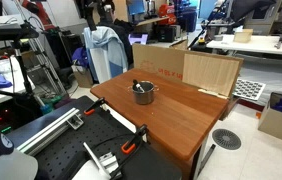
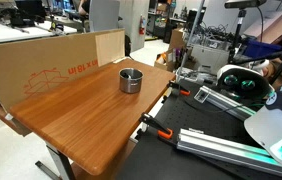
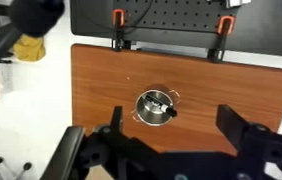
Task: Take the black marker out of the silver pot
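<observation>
The silver pot (image 3: 154,107) stands on the wooden table (image 3: 101,80), seen from high above in the wrist view. The black marker (image 3: 164,108) lies slanted inside it, its dark end resting over the rim. The pot also shows in both exterior views (image 1: 144,94) (image 2: 130,80), with the marker (image 1: 138,87) poking up out of it. My gripper (image 3: 173,128) is open and empty, high above the table, with the pot between its fingers and nearer the left one. The gripper shows at the top of the first exterior view.
A flat cardboard panel stands along one table edge. Orange clamps (image 3: 118,20) (image 3: 224,24) hold the table to a black perforated board (image 3: 171,15). Metal rails (image 2: 231,145) lie beside the table.
</observation>
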